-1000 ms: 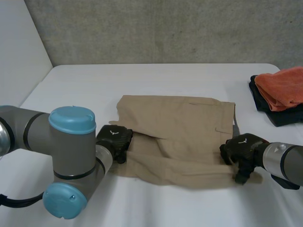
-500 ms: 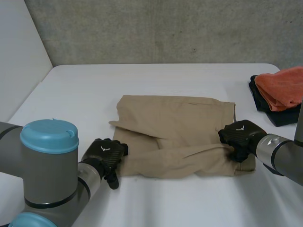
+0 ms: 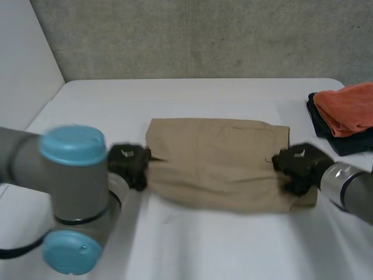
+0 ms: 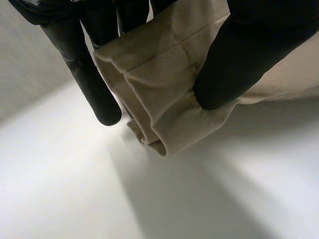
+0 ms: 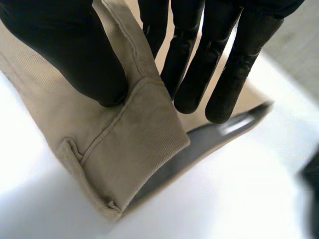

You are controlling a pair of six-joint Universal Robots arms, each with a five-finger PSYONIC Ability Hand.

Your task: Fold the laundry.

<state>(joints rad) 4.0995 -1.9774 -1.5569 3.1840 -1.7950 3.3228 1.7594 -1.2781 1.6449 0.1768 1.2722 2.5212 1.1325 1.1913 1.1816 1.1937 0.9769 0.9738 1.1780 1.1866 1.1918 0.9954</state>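
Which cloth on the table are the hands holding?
The tan garment mid-table, pinched at its ends by left hand and right hand; the orange cloth and black cloth lie stacked apart.

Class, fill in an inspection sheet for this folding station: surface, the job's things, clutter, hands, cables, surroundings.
Surface: white table, bare around the work.
Job's things: tan shorts, mid-table, lifted at both ends.
Clutter: orange cloth on a dark cloth, at the table's far right edge.
Hands: left hand pinches the shorts' left end between thumb and fingers; right hand pinches the right end likewise.
Cables: a black one by the left arm.
Surroundings: grey wall behind the table; white panel at its left.
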